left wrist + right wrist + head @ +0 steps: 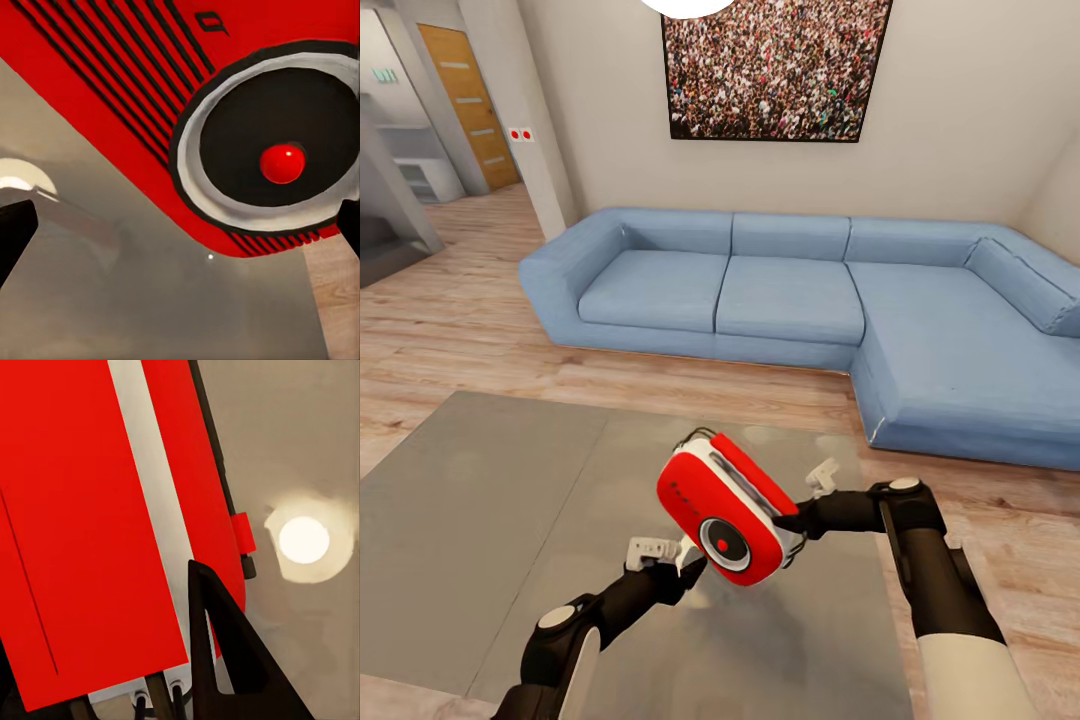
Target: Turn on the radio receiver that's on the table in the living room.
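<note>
Glossy grey table (510, 520) on light wood floor (450, 320) — right gripper (788, 528) jaws clamp the radio receiver (725, 507); left gripper (690, 568) jaws spread.

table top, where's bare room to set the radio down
The table is bare across its left half toward the wood floor, and along the far edge facing the blue sofa. It is crowded near the middle-right, where both arms meet at the lifted radio.

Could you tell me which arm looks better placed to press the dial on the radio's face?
Left, probably. The right gripper is clamped on the radio receiver, holding it tilted above the table. The left gripper sits free by its lower edge, its camera facing the dial's red centre.
</note>
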### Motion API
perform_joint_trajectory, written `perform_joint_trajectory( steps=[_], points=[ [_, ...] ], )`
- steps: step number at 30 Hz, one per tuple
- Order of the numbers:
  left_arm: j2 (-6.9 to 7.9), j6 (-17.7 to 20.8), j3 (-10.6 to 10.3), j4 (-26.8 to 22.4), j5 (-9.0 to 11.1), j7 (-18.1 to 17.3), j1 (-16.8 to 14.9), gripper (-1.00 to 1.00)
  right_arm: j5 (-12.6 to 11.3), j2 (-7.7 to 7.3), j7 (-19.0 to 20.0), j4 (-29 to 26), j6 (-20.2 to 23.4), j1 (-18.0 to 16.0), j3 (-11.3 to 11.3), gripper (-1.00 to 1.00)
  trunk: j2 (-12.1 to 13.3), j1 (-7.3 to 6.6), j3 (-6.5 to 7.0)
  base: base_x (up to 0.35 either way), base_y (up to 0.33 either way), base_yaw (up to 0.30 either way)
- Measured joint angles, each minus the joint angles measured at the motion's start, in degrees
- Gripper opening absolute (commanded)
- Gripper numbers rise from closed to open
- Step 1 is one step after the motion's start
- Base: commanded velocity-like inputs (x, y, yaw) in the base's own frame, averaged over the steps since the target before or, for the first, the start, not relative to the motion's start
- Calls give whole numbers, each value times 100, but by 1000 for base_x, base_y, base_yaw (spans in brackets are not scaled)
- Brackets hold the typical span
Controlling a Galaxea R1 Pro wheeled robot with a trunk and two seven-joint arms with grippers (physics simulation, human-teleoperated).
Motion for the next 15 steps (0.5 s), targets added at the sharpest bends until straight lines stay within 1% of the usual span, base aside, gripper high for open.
perform_joint_trajectory(
  steps=[3, 4, 7, 12, 15],
  points=[
    [0, 6, 0, -2, 4, 0, -2, 100, 1, -18, 10, -2, -51, 94, 26, -100, 0, 0, 0, 0, 0, 0],
    [0, 8, -3, -2, 4, 1, -2, -100, 1, -19, 13, -5, -57, 105, 29, -100, 0, 0, 0, 0, 0, 0],
    [0, 11, -7, -2, 4, 2, -2, -100, 1, -21, 17, -7, -80, 136, 52, -100, 0, 0, 0, 0, 0, 0],
    [0, 16, -9, -2, 4, 2, -3, -100, -2, -21, 13, -10, -103, 149, 160, -100, 0, 0, 0, 0, 0, 0],
    [0, 15, -101, -2, 6, 2, -2, -100, 2, -22, 10, -10, -109, 150, 183, -100, 0, 0, 0, 0, 0, 0]
  ],
)
